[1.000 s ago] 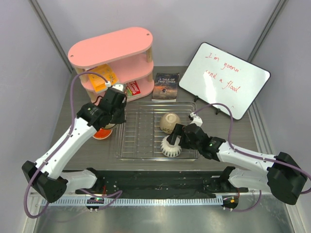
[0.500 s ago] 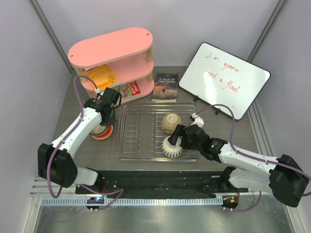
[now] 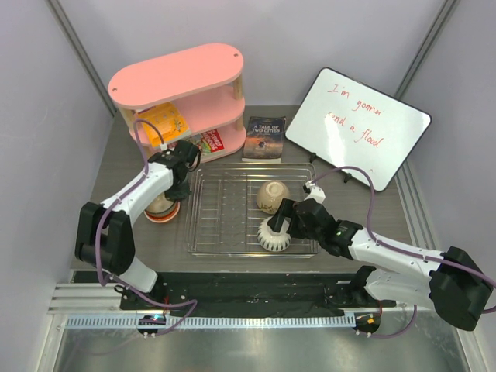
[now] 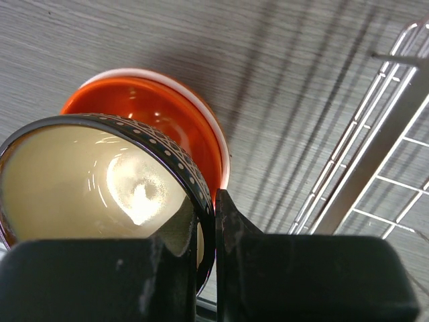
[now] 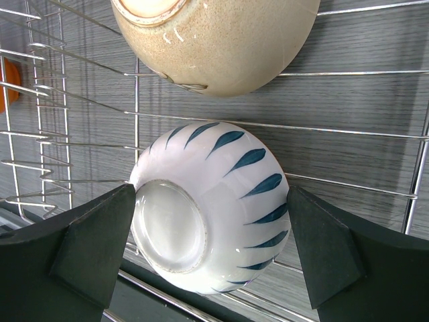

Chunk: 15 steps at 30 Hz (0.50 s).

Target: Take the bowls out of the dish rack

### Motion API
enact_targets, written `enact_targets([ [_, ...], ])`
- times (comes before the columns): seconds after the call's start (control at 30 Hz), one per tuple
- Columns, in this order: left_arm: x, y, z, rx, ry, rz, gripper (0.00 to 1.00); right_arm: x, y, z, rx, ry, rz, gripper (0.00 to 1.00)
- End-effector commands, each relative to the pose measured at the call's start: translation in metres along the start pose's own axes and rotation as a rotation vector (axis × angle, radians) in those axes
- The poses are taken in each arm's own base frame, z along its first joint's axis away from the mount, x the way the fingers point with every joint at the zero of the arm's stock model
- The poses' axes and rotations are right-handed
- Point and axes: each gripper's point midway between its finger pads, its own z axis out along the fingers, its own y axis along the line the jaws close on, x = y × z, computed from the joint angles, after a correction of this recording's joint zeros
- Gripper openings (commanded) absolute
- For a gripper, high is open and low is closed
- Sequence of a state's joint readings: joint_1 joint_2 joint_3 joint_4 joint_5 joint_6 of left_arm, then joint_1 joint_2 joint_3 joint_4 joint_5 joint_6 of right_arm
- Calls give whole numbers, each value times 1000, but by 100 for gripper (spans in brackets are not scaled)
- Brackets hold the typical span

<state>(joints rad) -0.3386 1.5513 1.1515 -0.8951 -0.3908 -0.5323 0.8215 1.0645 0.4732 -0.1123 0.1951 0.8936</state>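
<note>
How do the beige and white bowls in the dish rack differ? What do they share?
The beige bowl is speckled tan; the white bowl has blue strokes. The beige bowl lies untouched; the white bowl sits between the right hand's fingers. Both lie tipped, feet showing, in the dish rack.

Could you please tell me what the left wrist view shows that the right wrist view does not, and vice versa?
Only the left wrist view: the left claw pinching the rim of the dark-rimmed bowl. Only the right wrist view: the white bowl with the right claw against both its sides, and the beige bowl beyond it. Both: the dish rack wires, the grey table, and probably the orange bowl, a mere sliver at the right view's edge.
</note>
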Motion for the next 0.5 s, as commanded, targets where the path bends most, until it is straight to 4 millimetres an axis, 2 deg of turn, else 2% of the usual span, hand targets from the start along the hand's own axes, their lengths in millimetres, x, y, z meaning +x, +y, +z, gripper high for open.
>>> enact_targets([
  [0.0,-26,8,0,-40,-86,-28,0,3,-12,1,41,6,3,100],
  [0.1,-25,9,4,-34,-82,-37,1,4,-11,3,40,12,4,100],
  [0.17,-24,7,6,-23,-75,-39,6,4,-11,4,43,14,5,100],
  [0.27,-21,6,11,-24,-58,-34,20,3,-10,4,38,15,4,100],
  [0.3,-21,6,11,-20,-58,-38,29,3,-9,4,37,14,1,100],
  [0.47,-19,6,9,-13,-54,-42,44,1,-8,4,34,8,0,100],
])
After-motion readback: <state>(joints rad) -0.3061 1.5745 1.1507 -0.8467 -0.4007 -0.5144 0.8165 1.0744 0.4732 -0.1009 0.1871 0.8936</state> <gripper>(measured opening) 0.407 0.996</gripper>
